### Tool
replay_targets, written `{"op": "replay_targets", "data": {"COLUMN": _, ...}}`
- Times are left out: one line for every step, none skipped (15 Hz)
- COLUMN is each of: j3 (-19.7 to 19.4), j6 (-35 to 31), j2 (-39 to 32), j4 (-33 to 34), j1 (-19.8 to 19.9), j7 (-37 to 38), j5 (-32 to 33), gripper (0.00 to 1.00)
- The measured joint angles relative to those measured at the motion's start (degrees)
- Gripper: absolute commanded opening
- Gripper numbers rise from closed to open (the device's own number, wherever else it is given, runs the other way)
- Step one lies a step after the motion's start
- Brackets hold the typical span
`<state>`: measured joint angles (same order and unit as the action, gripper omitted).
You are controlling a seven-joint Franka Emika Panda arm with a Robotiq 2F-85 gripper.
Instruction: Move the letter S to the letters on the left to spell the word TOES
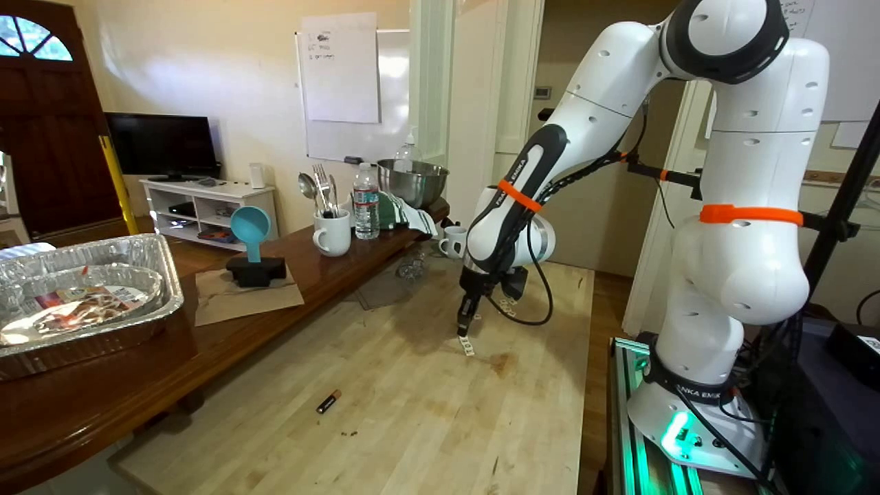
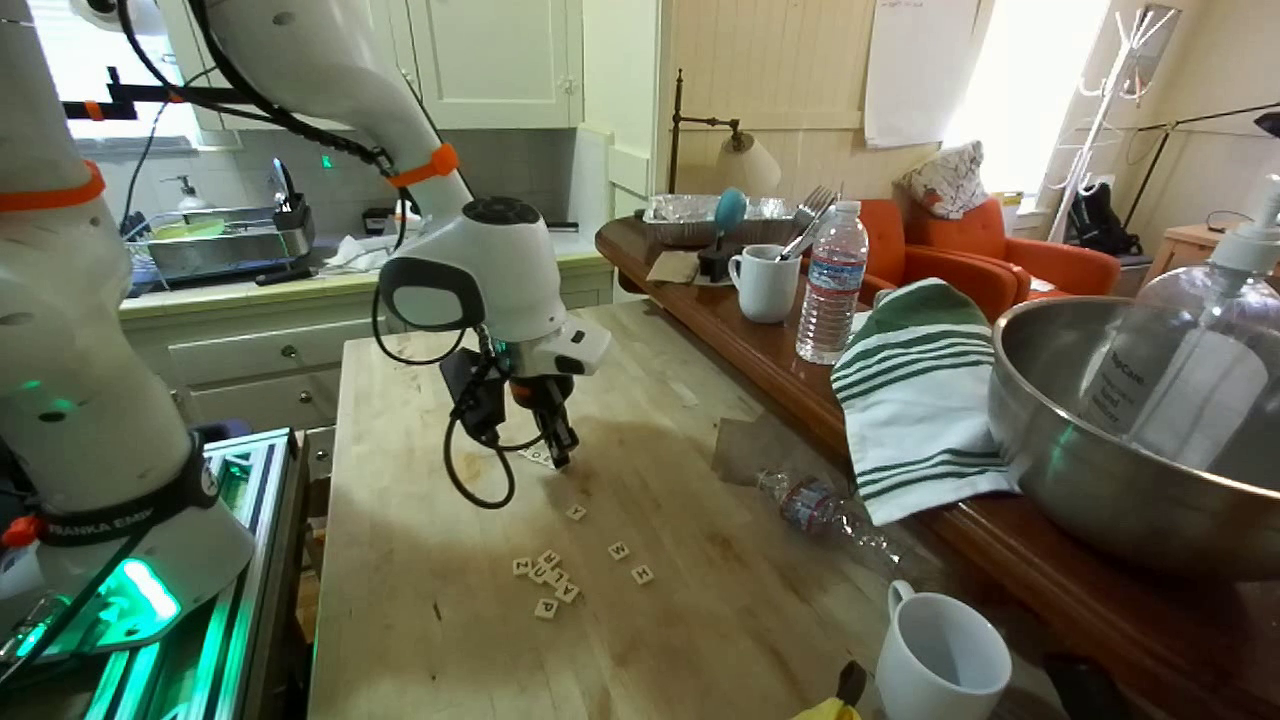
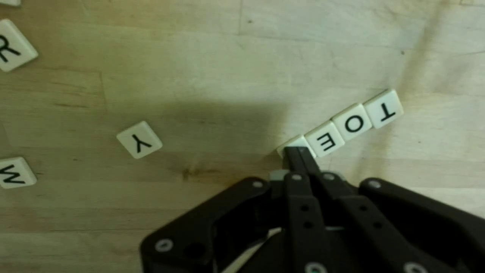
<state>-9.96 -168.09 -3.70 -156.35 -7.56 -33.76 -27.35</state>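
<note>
A pale wooden tabletop [image 1: 412, 426] extends beneath the gripper [image 3: 298, 149]. Well apart from it, two orange armchairs [image 2: 1062, 266] and one television [image 1: 162, 143] each appear in a single exterior view. The jaws are closed. One battery [image 1: 328, 401], nearer the gripper, shows in an exterior view only. At the gripper's tips, four letter tiles [image 1: 467, 346] touch in one row: T [image 3: 382, 109], O [image 3: 352, 122], E [image 3: 325, 139] and a fourth tile [image 3: 298, 142], partly covered, letter hidden.
</note>
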Motion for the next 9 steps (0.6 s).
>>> {"op": "replay_targets", "data": {"j3": 0.1, "j6": 0.0, "j2": 0.0, "j4": 0.0, "j1": 0.0, "j7": 0.0, "j5": -0.2, "gripper": 0.00}}
{"op": "replay_targets", "data": {"j3": 0.1, "j6": 0.0, "j2": 0.0, "j4": 0.0, "j1": 0.0, "j7": 0.0, "j5": -0.4, "gripper": 0.00}}
{"op": "replay_targets", "data": {"j3": 0.1, "j6": 0.0, "j2": 0.0, "j4": 0.0, "j1": 0.0, "j7": 0.0, "j5": -0.5, "gripper": 0.00}}
{"op": "replay_targets", "data": {"j3": 0.2, "j6": 0.0, "j2": 0.0, "j4": 0.0, "j1": 0.0, "j7": 0.0, "j5": -0.6, "gripper": 0.00}}
{"op": "replay_targets", "data": {"j3": 0.2, "j6": 0.0, "j2": 0.0, "j4": 0.0, "j1": 0.0, "j7": 0.0, "j5": -0.6, "gripper": 0.00}}
{"op": "replay_targets", "data": {"j3": 0.2, "j6": 0.0, "j2": 0.0, "j4": 0.0, "j1": 0.0, "j7": 0.0, "j5": -0.7, "gripper": 0.00}}
{"op": "replay_targets", "data": {"j3": 0.2, "j6": 0.0, "j2": 0.0, "j4": 0.0, "j1": 0.0, "j7": 0.0, "j5": -0.7, "gripper": 0.00}}
{"op": "replay_targets", "data": {"j3": 0.2, "j6": 0.0, "j2": 0.0, "j4": 0.0, "j1": 0.0, "j7": 0.0, "j5": -0.7, "gripper": 0.00}}
{"op": "replay_targets", "data": {"j3": 0.2, "j6": 0.0, "j2": 0.0, "j4": 0.0, "j1": 0.0, "j7": 0.0, "j5": -0.7, "gripper": 0.00}}
